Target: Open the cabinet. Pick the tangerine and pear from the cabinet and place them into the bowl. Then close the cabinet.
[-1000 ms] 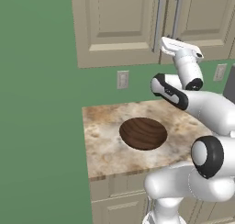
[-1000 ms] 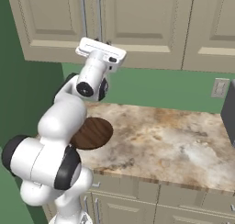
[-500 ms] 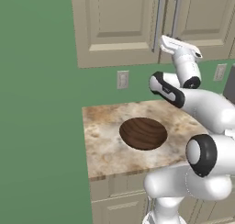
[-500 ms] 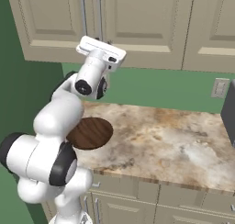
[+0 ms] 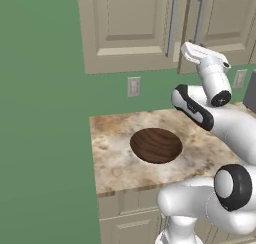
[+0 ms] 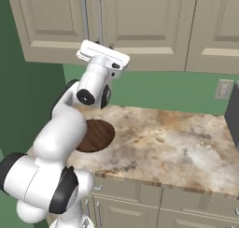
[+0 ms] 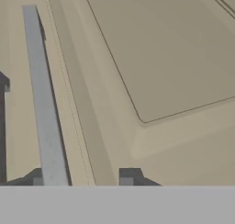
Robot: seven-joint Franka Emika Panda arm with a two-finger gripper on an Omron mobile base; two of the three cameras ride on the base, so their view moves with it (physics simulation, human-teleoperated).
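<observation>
Cabinet doors, one slightly open, mounted above counter. Pincer raised at the doors, fingertips spread either side of a silver bar handle, not pinching it. Wooden bowl sits on counter below.

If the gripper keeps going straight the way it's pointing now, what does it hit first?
Most likely the cabinet door face. In the hand view the gripper faces the slightly open door, with the silver bar handle just inside one fingertip. How far off it is remains unclear.
</observation>
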